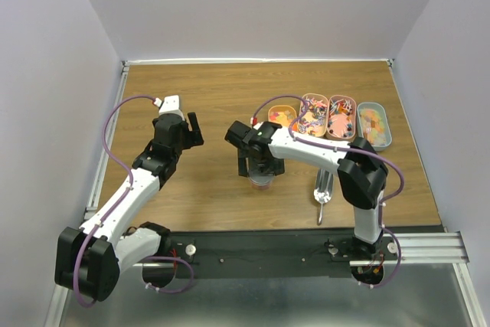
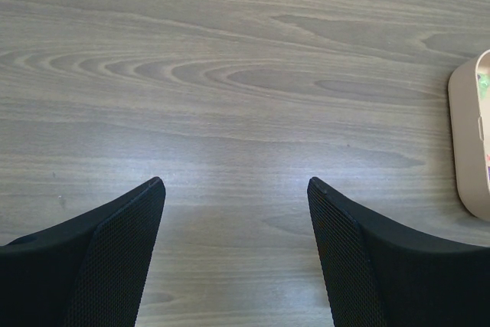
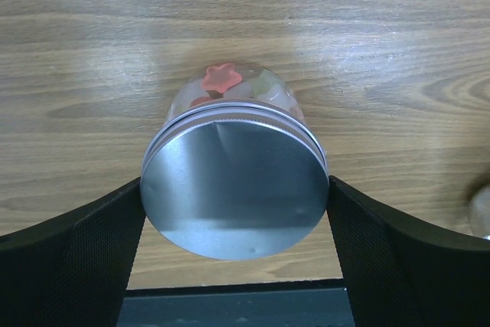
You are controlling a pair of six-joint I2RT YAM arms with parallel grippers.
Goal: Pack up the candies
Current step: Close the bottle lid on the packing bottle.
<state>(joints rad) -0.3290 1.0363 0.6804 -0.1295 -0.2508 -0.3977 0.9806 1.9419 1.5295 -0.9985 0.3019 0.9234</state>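
My right gripper (image 3: 236, 183) straddles the jar (image 3: 230, 116), jaws wide at its lid, contact unclear. Left gripper (image 2: 236, 183) spread, left of it.

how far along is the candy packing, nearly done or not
Done: the jar holds candies and its metal lid is on. In hand: the right claw straddles the lid; I cannot tell whether it is gripping. The left claw hangs open above the table, and the scoop lies idle. Left: the four trays hold plenty of sweets, so more packing may follow.
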